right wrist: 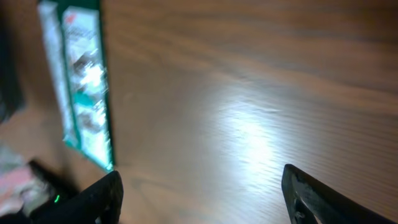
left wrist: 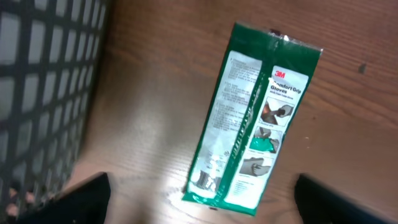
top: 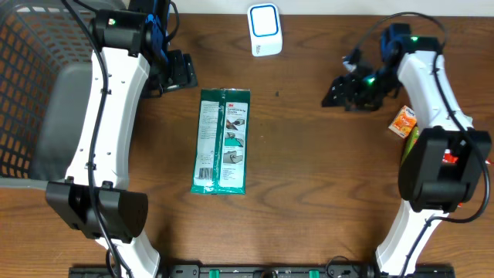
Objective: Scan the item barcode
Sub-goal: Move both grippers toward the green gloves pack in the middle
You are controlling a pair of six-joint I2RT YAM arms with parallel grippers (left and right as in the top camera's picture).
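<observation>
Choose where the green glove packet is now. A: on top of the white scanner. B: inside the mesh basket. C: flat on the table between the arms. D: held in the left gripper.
C: the green glove packet lies flat on the table, both the left gripper and the right gripper open and clear of it.

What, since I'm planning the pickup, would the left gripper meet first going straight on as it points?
Probably the green glove packet: its near end lies between the left gripper's open fingers in the wrist view, though depth is unclear.
</observation>
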